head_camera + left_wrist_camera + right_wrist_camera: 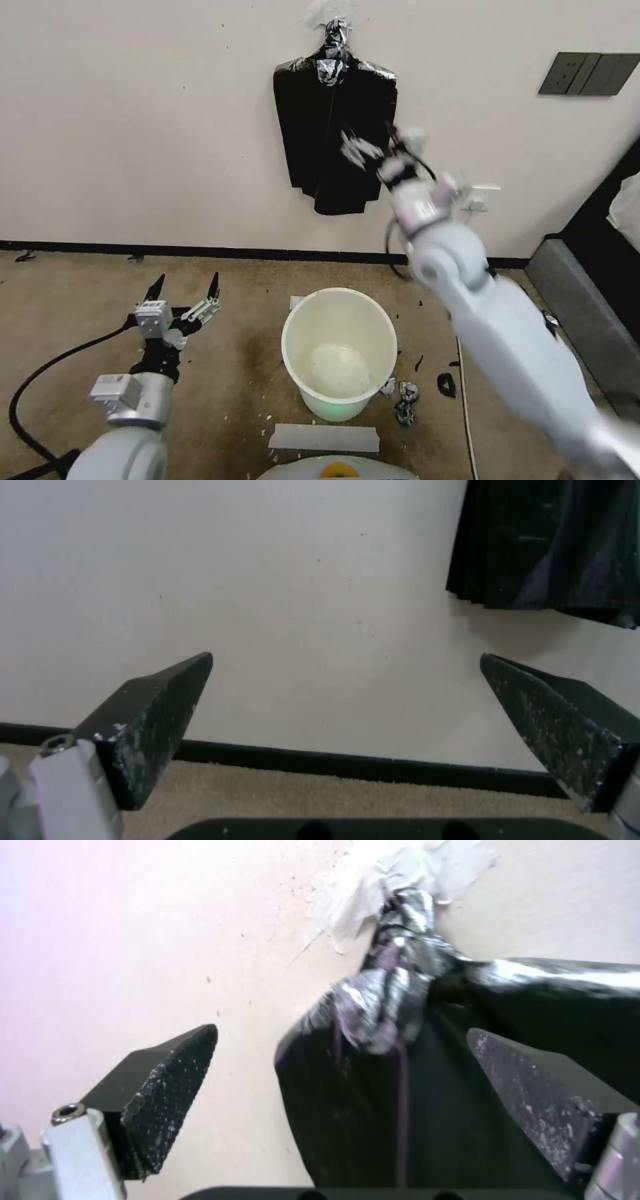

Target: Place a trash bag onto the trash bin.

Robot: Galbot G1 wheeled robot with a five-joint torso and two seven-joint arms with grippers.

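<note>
The cream-white trash bin (337,291) stands upright on the carpet, with nothing inside it. A flat bundle of black bags (335,127) hangs on the wall above it, gathered at a crinkled top (393,990). No single trash bag apart from that bundle is in view. My right gripper (377,150) is raised in front of the bundle's right half, open; its black fingers (167,1090) stand in front of the bundle (400,1100) without touching it. My left gripper (187,280) hovers low, left of the bin, open and facing the wall. The bundle's lower edge (547,545) hangs above and to the right of the left gripper (347,657).
Small black plastic scraps (445,385) and a crumpled bit (405,397) lie on the carpet right of the bin. A white strip (325,438) lies in front of it. A grey block (587,320) stands at the right. A dark switch panel (590,73) is on the wall.
</note>
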